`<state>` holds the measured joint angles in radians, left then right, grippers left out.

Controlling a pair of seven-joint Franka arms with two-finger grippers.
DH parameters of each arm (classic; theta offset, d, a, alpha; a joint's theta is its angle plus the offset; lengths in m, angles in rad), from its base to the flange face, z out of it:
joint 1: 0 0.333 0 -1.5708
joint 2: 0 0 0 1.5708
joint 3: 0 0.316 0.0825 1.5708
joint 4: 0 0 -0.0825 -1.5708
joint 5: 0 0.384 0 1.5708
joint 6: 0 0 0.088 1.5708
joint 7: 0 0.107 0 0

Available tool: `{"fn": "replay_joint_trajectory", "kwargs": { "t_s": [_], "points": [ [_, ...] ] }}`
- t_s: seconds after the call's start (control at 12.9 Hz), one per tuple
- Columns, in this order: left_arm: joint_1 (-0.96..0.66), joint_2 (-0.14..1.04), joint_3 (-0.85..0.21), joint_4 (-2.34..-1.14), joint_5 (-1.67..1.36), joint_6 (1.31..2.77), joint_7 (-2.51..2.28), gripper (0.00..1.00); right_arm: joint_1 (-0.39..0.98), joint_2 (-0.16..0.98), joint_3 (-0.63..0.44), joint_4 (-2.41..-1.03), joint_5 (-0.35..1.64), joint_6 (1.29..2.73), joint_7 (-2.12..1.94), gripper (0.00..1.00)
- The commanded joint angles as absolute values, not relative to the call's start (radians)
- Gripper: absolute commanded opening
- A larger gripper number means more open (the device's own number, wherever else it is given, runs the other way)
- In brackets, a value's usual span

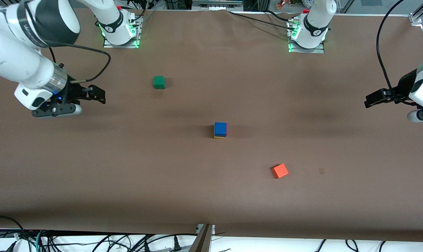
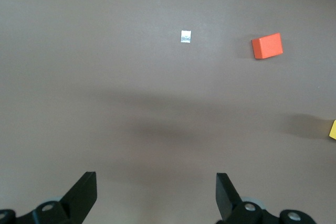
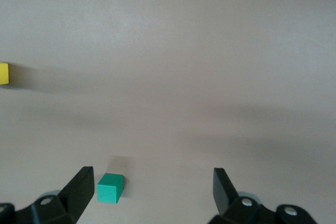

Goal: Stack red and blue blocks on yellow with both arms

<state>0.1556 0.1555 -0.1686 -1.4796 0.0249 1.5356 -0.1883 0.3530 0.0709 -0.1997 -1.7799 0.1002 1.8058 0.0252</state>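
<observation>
Blue [image 1: 220, 128] tops the stack mid-table, red edge [image 1: 227, 131] and yellow [image 1: 219, 136] peeking below. Blocks look light, rigid, matte; pinch opposite flat sides. Left gripper [image 1: 372, 99] and right gripper [image 1: 92, 94] wait at table ends, wide open, empty.

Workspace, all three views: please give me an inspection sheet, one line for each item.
Surface: brown table cover, with a small pale patch near the orange cube.
Job's things: one stack at mid-table, blue block on top, a red edge under it, yellow cube at the bottom.
Clutter: green cube toward the right arm's end; orange cube nearer the front camera than the stack.
Grippers: right gripper open, empty, over the right arm's end; left gripper open, empty, over the left arm's end.
Cables: black cables by the bases, a bundle below the table edge.
Surroundings: metal frame at one corner.
</observation>
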Motion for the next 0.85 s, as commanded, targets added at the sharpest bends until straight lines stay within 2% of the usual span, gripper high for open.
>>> {"fn": "replay_joint_trajectory", "kwargs": {
  "t_s": [0.0, 0.78],
  "points": [
    [0.16, 0.169, -0.166, -1.451, -0.003, 1.532, -0.167, 1.0, 0.316, 0.072, -0.155, -1.729, 0.08, 1.781, 0.014, 1.0],
    [0.16, 0.169, -0.166, -1.45, -0.002, 1.532, -0.167, 1.0, 0.307, 0.115, -0.158, -1.648, 0.052, 1.746, 0.003, 1.0]
  ]
}}
